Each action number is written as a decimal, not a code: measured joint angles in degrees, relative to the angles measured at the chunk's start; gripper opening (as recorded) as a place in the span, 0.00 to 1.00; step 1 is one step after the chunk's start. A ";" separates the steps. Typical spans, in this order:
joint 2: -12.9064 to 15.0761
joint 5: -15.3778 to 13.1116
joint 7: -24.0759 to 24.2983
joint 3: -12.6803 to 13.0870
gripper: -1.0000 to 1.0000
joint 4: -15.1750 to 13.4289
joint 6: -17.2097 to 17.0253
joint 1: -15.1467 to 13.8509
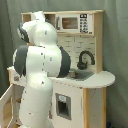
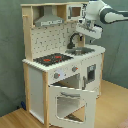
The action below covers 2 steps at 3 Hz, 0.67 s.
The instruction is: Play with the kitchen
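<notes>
Second exterior view shows the gripper up at the kitchen's upper shelf level, above the faucet and sink, on the second exterior view's right; whether its fingers are apart or closed I cannot tell. The white arm reaches in from the upper right edge. Below it the counter carries the sink, and the black-red hob lies to the second exterior view's left of the sink, under the grey hood. Two knobs sit on the front panel, and beneath them the windowed oven door hangs open, tilted outward. In the first exterior view the arm's bulky white body stands in front of the kitchen's left half, hiding the gripper; the faucet and the rounded counter end stay visible. The kitchen stands on a wooden floor against a grey curtain.
</notes>
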 joint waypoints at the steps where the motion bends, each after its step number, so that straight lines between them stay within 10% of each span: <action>1: 0.65 -0.97 3.71 0.89 1.00 0.02 -4.24 -0.07; 2: 0.43 -3.90 5.81 3.85 1.00 0.00 -7.98 -0.01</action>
